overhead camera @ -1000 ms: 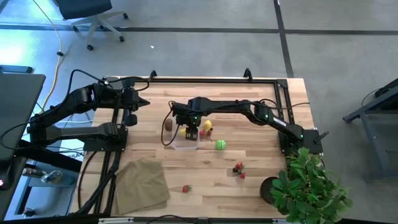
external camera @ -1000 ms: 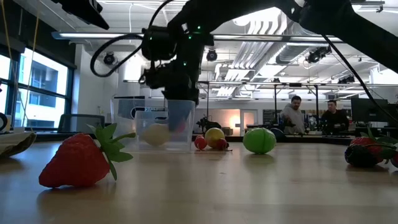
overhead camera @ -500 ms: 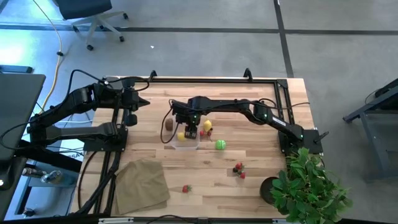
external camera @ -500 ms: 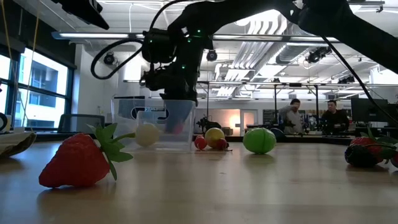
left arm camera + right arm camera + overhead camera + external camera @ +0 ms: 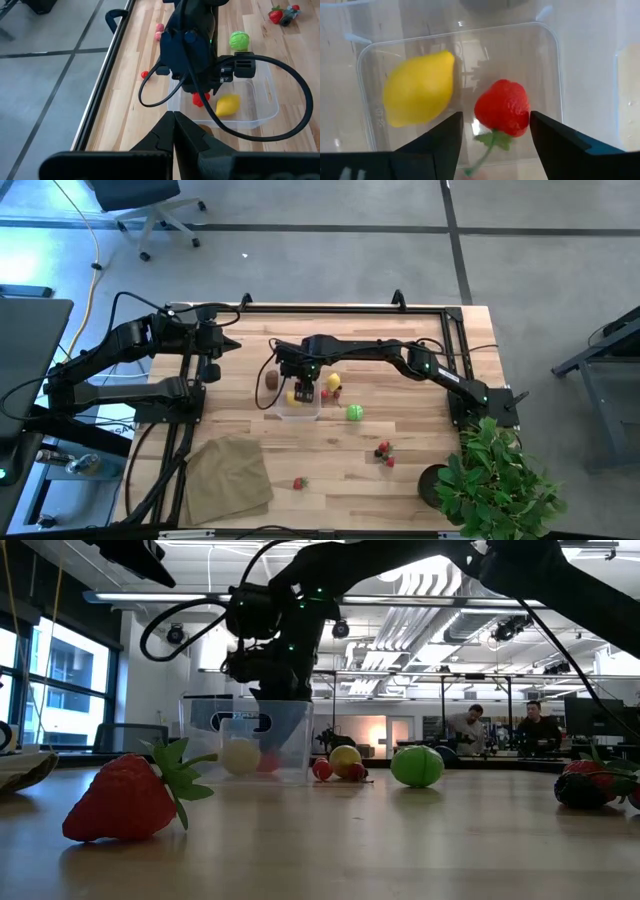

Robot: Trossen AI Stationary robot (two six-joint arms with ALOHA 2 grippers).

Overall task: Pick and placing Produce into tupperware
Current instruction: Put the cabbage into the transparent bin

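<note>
Nearest the low camera, a red strawberry (image 5: 125, 798) lies on the counter (image 5: 400, 470) close to its front edge, with a tan cloth (image 5: 228, 477) at the front left corner and a leafy potted plant (image 5: 495, 480) at the front right corner. A little farther in toward the right sit three more small fruits, two red and one dark (image 5: 384, 452).

Near the middle of the counter stands the clear tupperware (image 5: 299, 406). It holds a yellow lemon (image 5: 418, 88) and a red strawberry with a green stem (image 5: 503, 107), lying side by side on its floor and close together. The right claw (image 5: 492, 131) hangs directly over the tub, its two dark fingers (image 5: 560, 142) spread apart with the strawberry below the gap and free of both fingers.

Just outside the tub on the right side lie a green ball (image 5: 355, 412), another yellow lemon (image 5: 345, 759) and tiny red berries (image 5: 322, 770). A brown kiwi (image 5: 271, 380) rests just beyond the tub's left end.

Farther back, near the counter's left edge, the left claw (image 5: 213, 365) waits with its fingers pressed together, holding nothing.

Beyond the counter, two people (image 5: 498, 726) show in the room.
</note>
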